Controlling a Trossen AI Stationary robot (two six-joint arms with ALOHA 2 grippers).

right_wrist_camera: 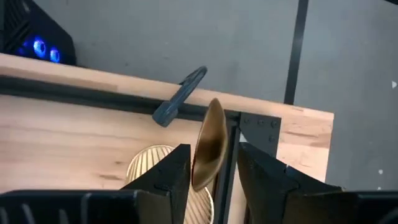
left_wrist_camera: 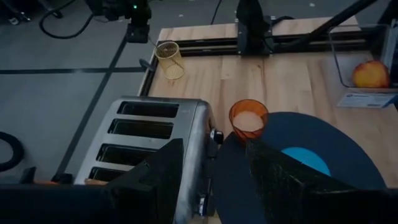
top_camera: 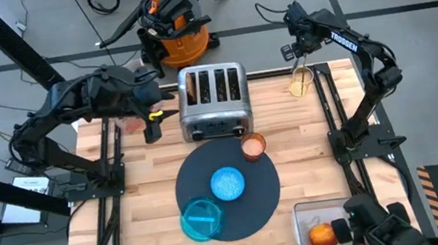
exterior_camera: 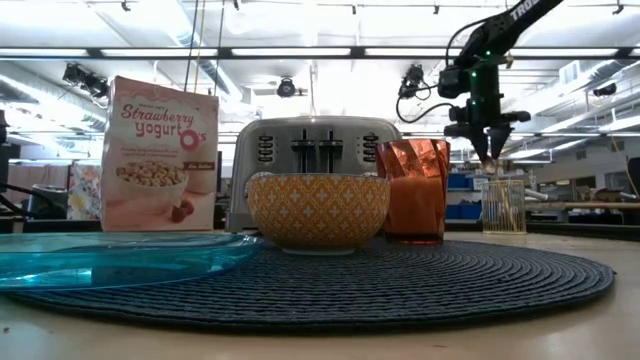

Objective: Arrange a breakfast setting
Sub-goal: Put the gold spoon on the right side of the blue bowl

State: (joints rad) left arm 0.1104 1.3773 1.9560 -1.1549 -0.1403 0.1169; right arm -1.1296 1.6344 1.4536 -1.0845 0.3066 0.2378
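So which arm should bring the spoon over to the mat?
Right. Its pincer is closing on the gold spoon above the mesh holder; the left pincer sits beside the toaster.

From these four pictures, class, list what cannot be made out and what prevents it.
- Gold spoon: handle hidden between the right end effector fingers, right wrist view.
- Red apple: partly covered by dark equipment, high view.
- Steel four-slot toaster: slot contents too dark, high view.
- Pink-and-white cereal box: mostly hidden in high view, under the left arm.
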